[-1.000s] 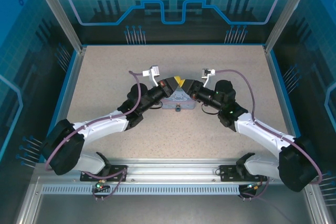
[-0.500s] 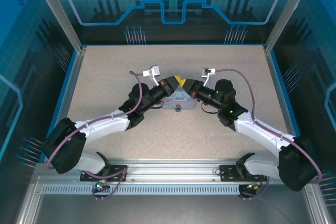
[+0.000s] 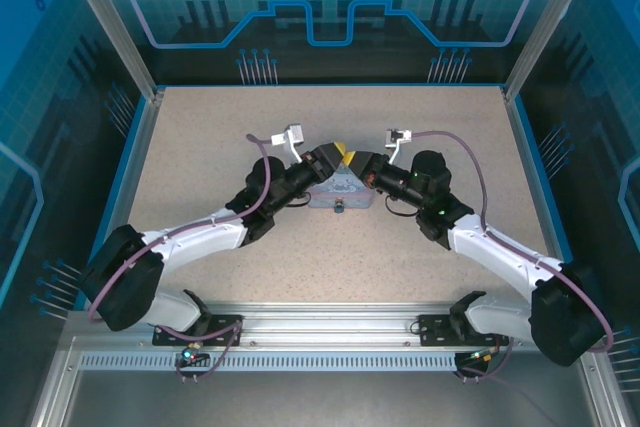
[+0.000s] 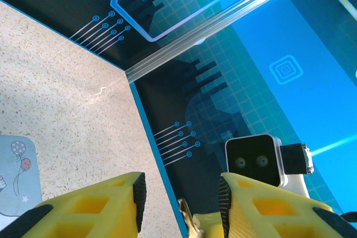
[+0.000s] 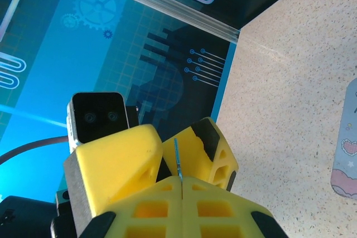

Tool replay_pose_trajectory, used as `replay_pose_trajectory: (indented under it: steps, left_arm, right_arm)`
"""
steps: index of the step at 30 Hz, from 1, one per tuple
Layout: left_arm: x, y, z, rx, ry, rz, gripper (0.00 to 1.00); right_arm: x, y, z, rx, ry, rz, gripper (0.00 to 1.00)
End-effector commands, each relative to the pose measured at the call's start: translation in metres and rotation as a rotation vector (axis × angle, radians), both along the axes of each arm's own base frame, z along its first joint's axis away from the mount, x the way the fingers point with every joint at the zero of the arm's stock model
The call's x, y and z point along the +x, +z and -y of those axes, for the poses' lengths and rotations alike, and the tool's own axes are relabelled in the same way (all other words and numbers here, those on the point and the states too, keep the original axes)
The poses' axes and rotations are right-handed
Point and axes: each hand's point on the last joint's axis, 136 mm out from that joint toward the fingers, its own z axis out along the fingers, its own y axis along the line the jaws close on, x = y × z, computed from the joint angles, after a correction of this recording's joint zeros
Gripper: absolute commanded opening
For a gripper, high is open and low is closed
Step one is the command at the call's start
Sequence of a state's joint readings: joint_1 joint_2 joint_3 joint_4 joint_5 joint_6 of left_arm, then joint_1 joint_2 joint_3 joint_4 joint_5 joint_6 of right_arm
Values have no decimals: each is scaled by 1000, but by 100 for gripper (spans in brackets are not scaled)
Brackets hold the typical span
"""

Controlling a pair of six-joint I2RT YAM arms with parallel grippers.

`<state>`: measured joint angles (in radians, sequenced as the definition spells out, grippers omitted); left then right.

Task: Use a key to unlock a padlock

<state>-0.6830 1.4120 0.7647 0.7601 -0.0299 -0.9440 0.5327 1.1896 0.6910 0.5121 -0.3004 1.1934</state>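
My two grippers meet tip to tip above the middle of the table. The right gripper [image 5: 182, 179] is shut on the key [image 5: 177, 157], a thin sliver standing up from between its yellow fingers. The left gripper [image 4: 179, 190] is open, its pads on either side of the key [image 4: 188, 215] and apart from it. In the top view the left gripper [image 3: 333, 158] and right gripper [image 3: 358, 163] hover over the tin. A tiny dark thing at the tin's near edge looks like the padlock [image 3: 340, 209].
The pale blue cartoon-printed tin [image 3: 340, 194] lies flat under the grippers, and its corners show in the wrist views [image 4: 17, 176] [image 5: 346, 154]. Speckled table [image 3: 200, 147] spreads on all sides, ringed by a blue rim and frame posts [image 3: 110, 27].
The left gripper's yellow fingers have spread a little at the meeting point. Both arms have stayed almost still over the tin.
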Motion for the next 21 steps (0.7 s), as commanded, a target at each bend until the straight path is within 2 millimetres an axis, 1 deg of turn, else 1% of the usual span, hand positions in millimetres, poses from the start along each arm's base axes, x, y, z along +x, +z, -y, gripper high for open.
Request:
replay_pose_trajectory:
  steps: [1, 6, 12, 21]
  left_arm:
    - [4, 22, -9, -40, 30, 29, 41]
    - [9, 24, -14, -51, 34, 23, 43]
    - [13, 18, -21, -76, 50, 7, 41]
    - [16, 18, -21, -82, 43, 5, 38]
  right_arm:
    - [-4, 8, 2, 10, 21, 16, 0]
    - [-7, 5, 1, 11, 33, 2, 0]
    - [-6, 1, -3, 31, 53, -22, 0]
    - [-5, -7, -9, 46, 79, -54, 0]
